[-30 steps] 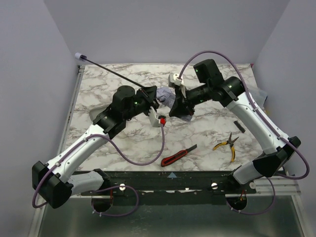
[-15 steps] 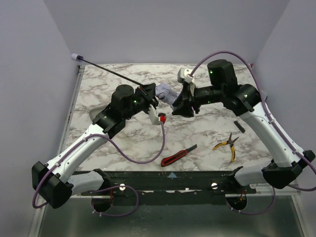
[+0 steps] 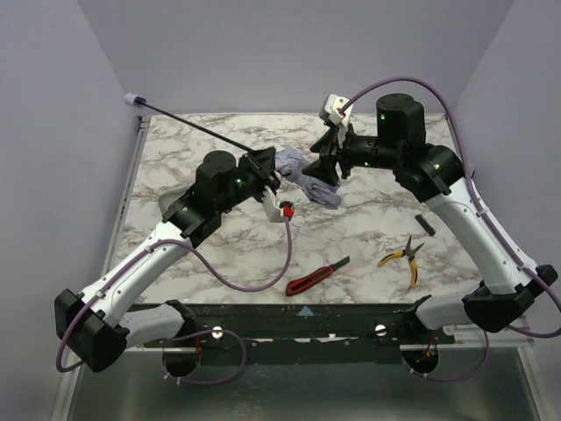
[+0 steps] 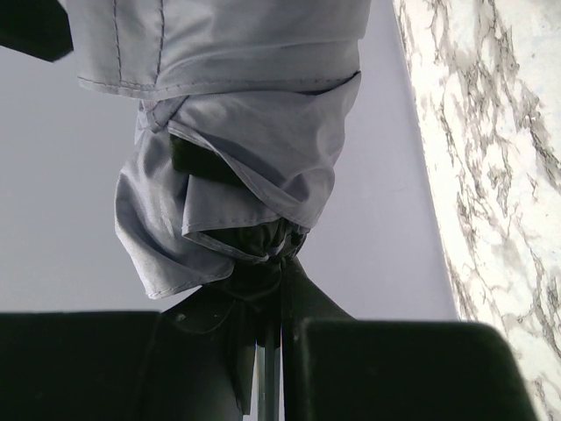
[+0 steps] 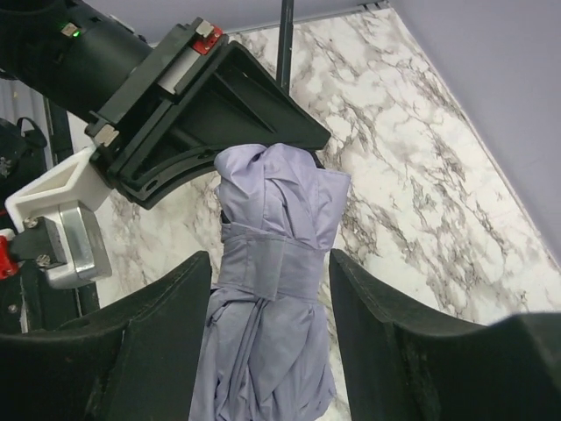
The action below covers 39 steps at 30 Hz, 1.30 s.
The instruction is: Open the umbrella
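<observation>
Lifted and swung farther forward from a second ago, our right arm (image 3: 456,202) now uncovers more of the umbrella (image 3: 307,175), a furled lavender bundle held above the marble table (image 3: 368,237), its shaft (image 3: 197,127) slanting toward the far-left corner; our left gripper (image 4: 279,351) is clamped tight on that shaft just below the fabric; our right gripper (image 5: 270,259) straddles the bundle with fingers wide, and we cannot tell whether they press; we judge the strap (image 5: 254,276) must be peeled loose first, gently, while the left holds steady.
</observation>
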{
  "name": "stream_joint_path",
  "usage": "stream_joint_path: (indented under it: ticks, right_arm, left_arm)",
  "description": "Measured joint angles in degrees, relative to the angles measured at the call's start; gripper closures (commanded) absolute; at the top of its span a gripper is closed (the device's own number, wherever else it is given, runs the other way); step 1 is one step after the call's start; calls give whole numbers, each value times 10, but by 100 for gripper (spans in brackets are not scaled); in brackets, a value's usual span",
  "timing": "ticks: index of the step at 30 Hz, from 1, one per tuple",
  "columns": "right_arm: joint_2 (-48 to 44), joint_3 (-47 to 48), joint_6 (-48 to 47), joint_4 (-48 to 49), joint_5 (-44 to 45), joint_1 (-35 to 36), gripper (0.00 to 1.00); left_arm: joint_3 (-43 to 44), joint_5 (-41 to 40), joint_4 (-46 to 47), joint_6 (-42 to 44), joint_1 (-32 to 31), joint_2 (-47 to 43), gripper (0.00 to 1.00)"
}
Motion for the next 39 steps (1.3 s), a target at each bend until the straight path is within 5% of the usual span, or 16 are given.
stream_joint_path:
  ticks: [8,19,22,24,39]
  right_arm:
    - [9,-12,-16,2,-5,0,62]
    - [21,-18,-52,-8,-18,11,66]
    - [24,-18,-58,-8,-17,12,81]
    - [27,-18,-65,-9,-14,12,99]
    - [45,8,-164,-96,-109,11,100]
  left_arm:
    - [0,0,0,1,0,-2,100]
    - [0,-2,-6,-4,1,-2,100]
    - [0,-3,-11,-6,1,-2,100]
    - [0,-3,-15,-7,1,-2,100]
    - [29,-9,-45,-40,-5,32,100]
